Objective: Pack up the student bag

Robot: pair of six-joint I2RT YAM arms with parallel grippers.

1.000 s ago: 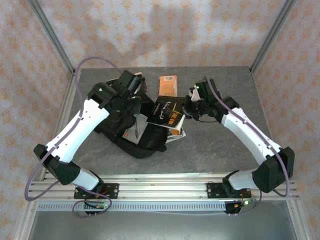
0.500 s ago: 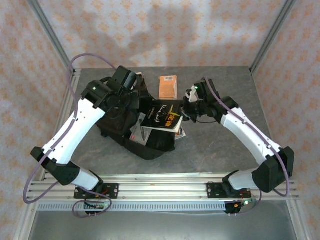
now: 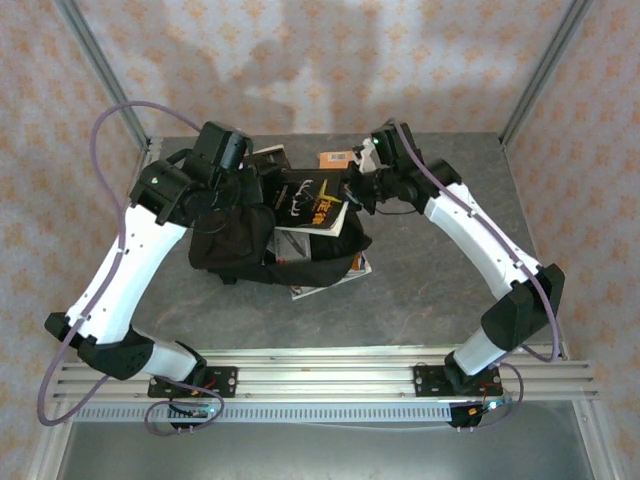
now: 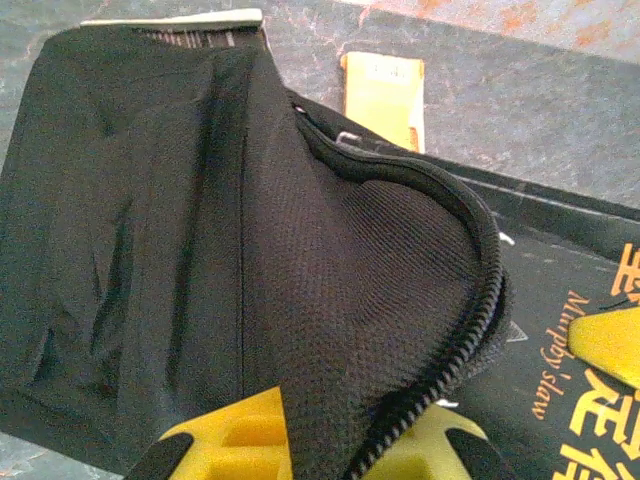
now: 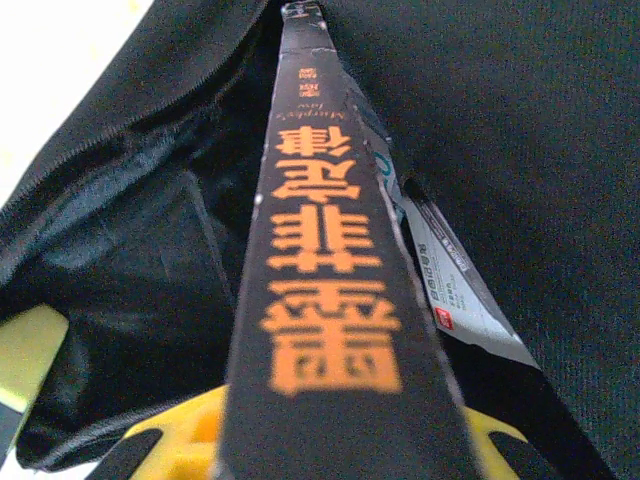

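The black student bag point(image 3: 245, 240) lies left of the table's middle with its zipped mouth lifted. My left gripper point(image 3: 238, 188) is shut on the bag's zip edge point(image 4: 470, 330), which runs between the yellow fingers point(image 4: 235, 440). My right gripper point(image 3: 356, 190) is shut on a black book with orange lettering point(image 3: 312, 203). In the right wrist view this book's spine point(image 5: 330, 300) points into the bag's dark opening point(image 5: 130, 260). The left wrist view shows the same book point(image 4: 570, 290) lying just beyond the zip.
An orange book point(image 3: 335, 158) lies at the back of the table, partly behind the right gripper. Another book point(image 3: 330, 275) pokes out from under the bag's near right side. A white-edged flat item point(image 3: 268, 153) sits behind the bag. Metal frame posts rise at the back corners.
Both arms have swung toward the back of the table. The left gripper has pulled the bag's edge up and back, and the right gripper has carried the black book left into the bag's mouth.
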